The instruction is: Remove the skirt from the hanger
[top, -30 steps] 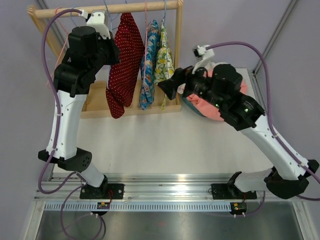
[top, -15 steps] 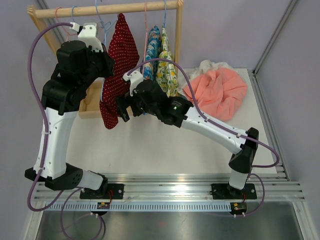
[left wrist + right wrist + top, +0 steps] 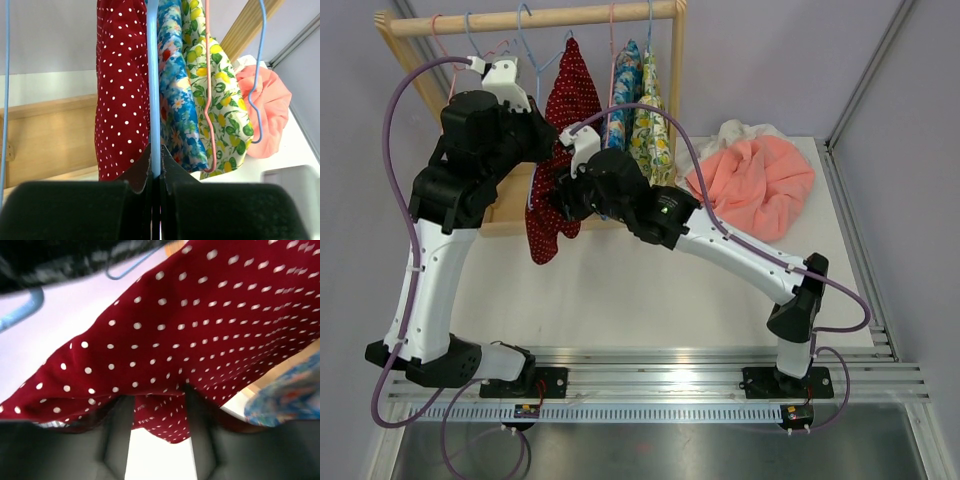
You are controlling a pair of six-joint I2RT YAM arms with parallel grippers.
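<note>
Left gripper (image 3: 155, 167): jaws pinch the light-blue wire of the hanger (image 3: 154, 75). The red white-dotted skirt (image 3: 558, 150) hangs on that hanger from the wooden rail (image 3: 570, 17), just beside a blue floral garment (image 3: 172, 90) and a lemon-print garment (image 3: 220, 100).

Right gripper (image 3: 159, 440): we see it at the lower part of the skirt. Its jaws are spread, with a fold of red cloth hanging into the gap. The wrist view is blurred, so we cannot tell whether they touch the cloth.

A pink cloth (image 3: 760, 185) lies on the surface (image 3: 640, 290), well apart from the skirt.
</note>
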